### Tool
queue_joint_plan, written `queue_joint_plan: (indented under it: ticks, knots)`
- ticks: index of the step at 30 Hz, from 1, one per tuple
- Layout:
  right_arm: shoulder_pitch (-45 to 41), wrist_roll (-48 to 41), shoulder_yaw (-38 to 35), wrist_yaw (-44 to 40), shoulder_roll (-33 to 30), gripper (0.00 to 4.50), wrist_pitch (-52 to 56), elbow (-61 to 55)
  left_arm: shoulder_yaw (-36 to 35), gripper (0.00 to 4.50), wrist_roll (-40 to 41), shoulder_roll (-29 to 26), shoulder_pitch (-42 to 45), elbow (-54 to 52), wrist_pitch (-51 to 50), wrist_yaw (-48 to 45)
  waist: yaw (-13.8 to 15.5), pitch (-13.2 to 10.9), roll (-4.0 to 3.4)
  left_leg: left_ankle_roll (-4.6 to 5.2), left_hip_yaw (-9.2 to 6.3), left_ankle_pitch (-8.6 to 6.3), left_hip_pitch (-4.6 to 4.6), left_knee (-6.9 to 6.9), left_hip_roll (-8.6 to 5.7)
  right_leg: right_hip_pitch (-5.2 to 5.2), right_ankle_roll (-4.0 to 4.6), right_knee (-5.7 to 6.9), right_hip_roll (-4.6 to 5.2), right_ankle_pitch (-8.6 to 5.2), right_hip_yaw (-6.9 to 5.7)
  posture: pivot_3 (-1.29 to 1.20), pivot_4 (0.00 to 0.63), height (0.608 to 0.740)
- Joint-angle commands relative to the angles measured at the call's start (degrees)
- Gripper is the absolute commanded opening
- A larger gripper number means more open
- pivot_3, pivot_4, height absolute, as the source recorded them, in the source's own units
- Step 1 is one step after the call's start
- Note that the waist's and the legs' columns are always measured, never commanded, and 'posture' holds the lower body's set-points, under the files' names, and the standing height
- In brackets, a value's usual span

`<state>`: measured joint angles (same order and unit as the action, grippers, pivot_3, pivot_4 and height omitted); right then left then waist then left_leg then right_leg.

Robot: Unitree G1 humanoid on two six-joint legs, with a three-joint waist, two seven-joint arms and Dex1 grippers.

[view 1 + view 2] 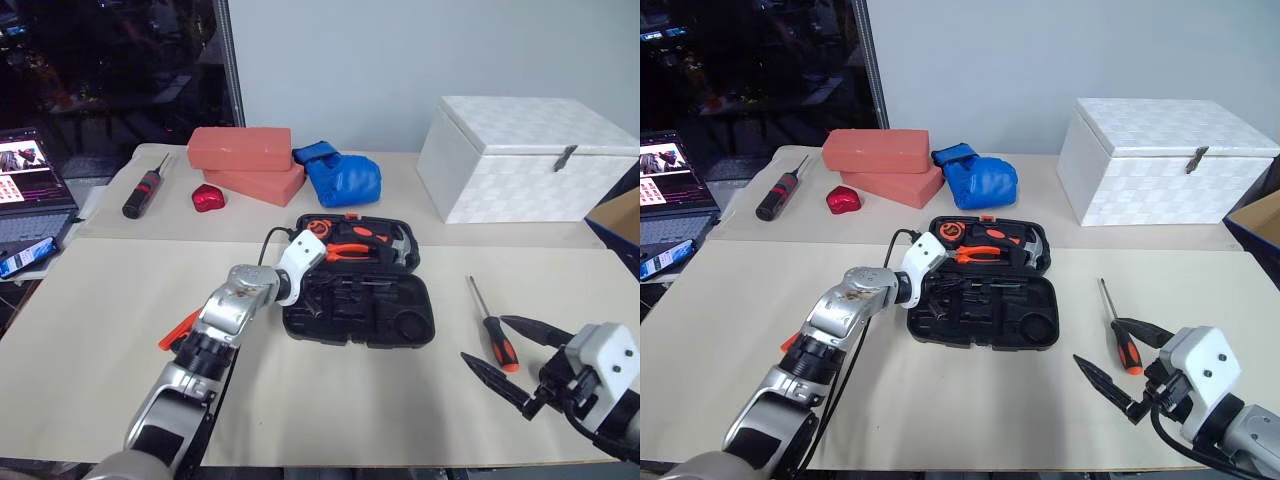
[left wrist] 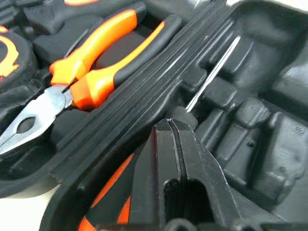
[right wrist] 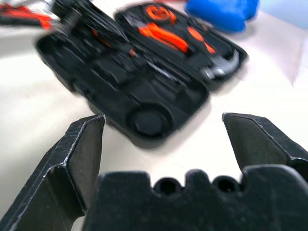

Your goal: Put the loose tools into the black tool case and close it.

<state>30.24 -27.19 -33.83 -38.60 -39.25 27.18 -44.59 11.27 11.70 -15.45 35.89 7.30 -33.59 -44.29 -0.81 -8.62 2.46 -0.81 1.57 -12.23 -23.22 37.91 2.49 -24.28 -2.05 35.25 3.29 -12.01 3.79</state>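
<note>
The black tool case [image 1: 360,285] lies open and flat on the tabletop [image 1: 100,350]. The left gripper [image 2: 175,139], jaws pressed together with nothing between them, reaches into the case's near half; a thin metal shaft [image 2: 214,72] lies in the moulded slots just beyond the jaw tips, with orange-handled pliers [image 2: 91,72] in the far half. The right gripper [image 1: 510,355] hovers with jaws spread wide and empty; a slim screwdriver [image 1: 490,325] lies on the tabletop just beside them, well apart from the case.
</note>
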Motion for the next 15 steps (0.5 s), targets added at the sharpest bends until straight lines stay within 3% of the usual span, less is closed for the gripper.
queue_joint_plan:
  ticks: [1, 3, 8, 9, 13, 14, 15]
  knots:
    - [-1.8, 4.4, 0.2, 6.0, -2.8, 4.50, 9.2, 3.7, -5.4, 0.27, 11.2, -2.9, -0.1, -11.1, -1.8, -9.0, 0.1, 0.0, 0.04, 0.00, 0.02, 0.00, -0.07, 0.00, 0.00, -0.04, 0.01, -0.02, 0.02, 0.01, 0.00, 0.00, 0.150, 0.740]
    - [-4.5, 3.5, 1.9, 6.0, -4.4, 4.50, 13.3, 6.5, -6.6, 0.68, 15.7, -6.1, -1.3, -15.1, -5.4, -13.1, -0.1, 0.0, -0.01, 0.00, 0.06, 0.00, -0.07, 0.00, 0.01, -0.05, 0.02, -0.02, 0.01, 0.00, 0.03, 0.00, 0.150, 0.740]
    - [-16.0, 0.8, 6.7, 6.6, -6.6, 4.50, 23.1, 14.5, -5.5, 2.57, 20.2, -14.8, -4.6, -22.9, -3.8, -23.4, -0.4, 0.0, -0.14, 0.03, 0.07, -0.01, 0.04, -0.07, 0.03, -0.01, 0.06, -0.01, -0.05, -0.06, 0.09, 0.00, 0.150, 0.740]
    - [-18.9, 0.3, 7.7, 7.3, -6.6, 4.50, 26.5, 16.9, -5.2, 2.74, 20.9, -16.3, -5.0, -24.0, -3.7, -25.1, -0.4, 0.0, -0.13, 0.03, 0.07, 0.00, 0.03, -0.06, 0.03, -0.01, 0.06, 0.00, -0.06, -0.05, 0.09, 0.00, 0.150, 0.740]
    - [-27.6, 0.9, 11.7, 9.7, -7.1, 4.50, 34.0, 23.2, -5.3, 4.14, 24.0, -19.5, -5.5, -27.0, -5.1, -28.0, 0.1, -0.1, -0.08, 0.13, 0.05, 0.06, -0.01, -0.02, -0.03, 0.03, 0.05, -0.03, -0.04, -0.05, 0.13, 0.00, 0.150, 0.740]
    - [-29.0, 1.1, 12.3, 10.1, -7.5, 4.25, 35.8, 23.8, -5.3, 4.50, 24.4, -19.9, -5.5, -27.5, -5.1, -28.1, 0.2, -0.1, -0.10, 0.13, 0.06, 0.06, -0.03, -0.02, -0.03, 0.00, 0.05, -0.06, -0.04, -0.05, 0.14, 0.00, 0.150, 0.740]
    - [-29.9, 1.3, 12.6, 10.5, -7.8, 4.00, 36.9, 24.2, -5.2, 4.50, 24.6, -20.1, -5.4, -27.8, -5.0, -28.0, 0.3, -0.1, -0.10, 0.16, 0.05, 0.08, -0.10, -0.02, -0.04, 0.01, 0.03, -0.08, -0.04, -0.07, 0.14, 0.00, 0.150, 0.740]
